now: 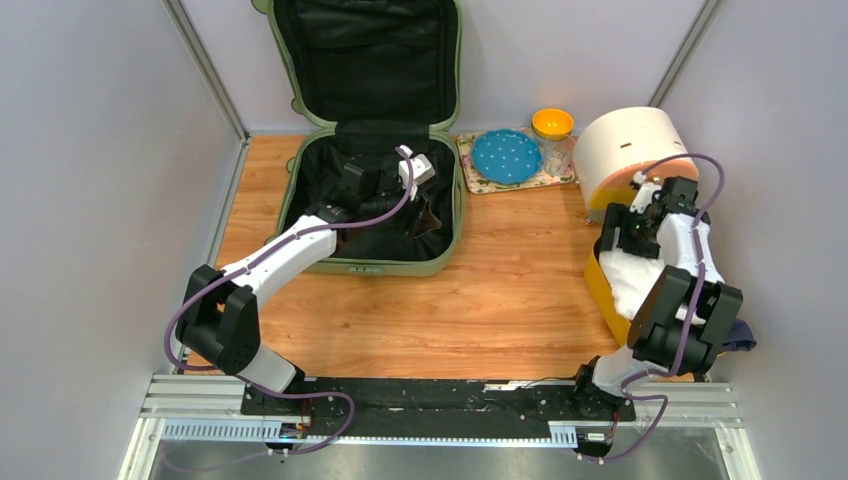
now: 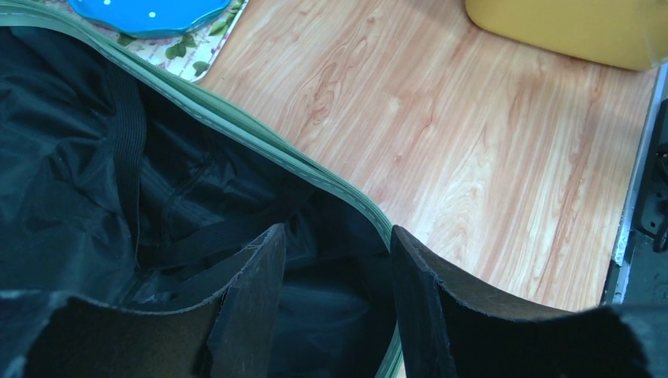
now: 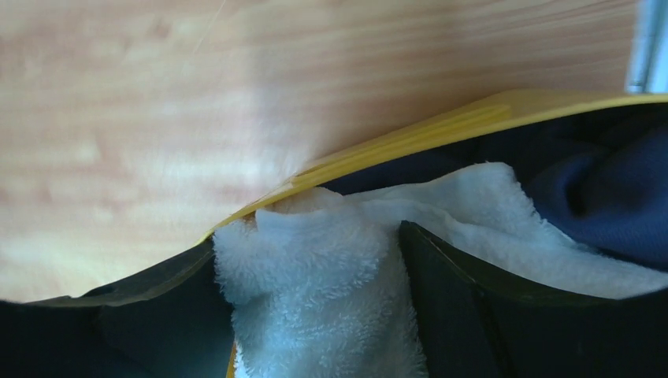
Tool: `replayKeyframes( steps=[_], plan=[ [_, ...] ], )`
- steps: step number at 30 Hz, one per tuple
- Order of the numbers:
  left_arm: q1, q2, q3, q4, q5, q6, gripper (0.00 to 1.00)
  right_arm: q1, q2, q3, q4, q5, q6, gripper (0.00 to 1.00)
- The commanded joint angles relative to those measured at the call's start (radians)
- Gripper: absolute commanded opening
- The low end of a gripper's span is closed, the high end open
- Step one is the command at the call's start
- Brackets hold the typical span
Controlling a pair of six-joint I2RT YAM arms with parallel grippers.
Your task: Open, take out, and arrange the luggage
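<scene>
The sage-green luggage (image 1: 390, 267) lies open at the back left, its lid propped against the wall and its black lining showing. My left gripper (image 1: 425, 212) reaches into the lower half near the right rim. In the left wrist view the left gripper (image 2: 337, 232) stands open over the lining, just inside the green rim of the luggage (image 2: 260, 142), with nothing gripped. My right gripper (image 1: 614, 235) hangs over the yellow tray (image 1: 598, 285). Seen from the right wrist, the right gripper (image 3: 307, 235) is open wide, its jaws astride a fold of white fluffy towel (image 3: 315, 299) lying in the tray (image 3: 441, 130).
A navy cloth (image 3: 599, 181) lies in the tray beside the towel. A blue plate (image 1: 506, 155) sits on a floral mat (image 1: 560, 175), with a yellow-lidded jar (image 1: 552, 125) behind it. A round cream box (image 1: 630, 145) stands at the back right. Grey walls close in both sides.
</scene>
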Motion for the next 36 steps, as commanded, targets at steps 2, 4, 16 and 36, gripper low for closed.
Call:
replayKeyframes(
  steps=[2, 4, 16, 36],
  plan=[
    [0.006, -0.019, 0.020, 0.001, 0.011, 0.031, 0.60, -0.073, 0.041, 0.069, 0.264, 0.142, 0.387, 0.76],
    [0.008, -0.022, 0.020, -0.004, 0.008, 0.036, 0.60, -0.097, 0.046, 0.081, 0.305, 0.203, 0.470, 0.77],
    [0.015, -0.022, 0.020, -0.030, 0.020, 0.036, 0.62, -0.134, 0.077, 0.175, 0.226, 0.061, 0.524, 0.78],
    [0.380, 0.151, 0.463, -0.493, 0.094, -0.094, 0.82, 0.056, -0.144, 0.417, 0.144, -0.162, 0.223, 0.82]
  ],
)
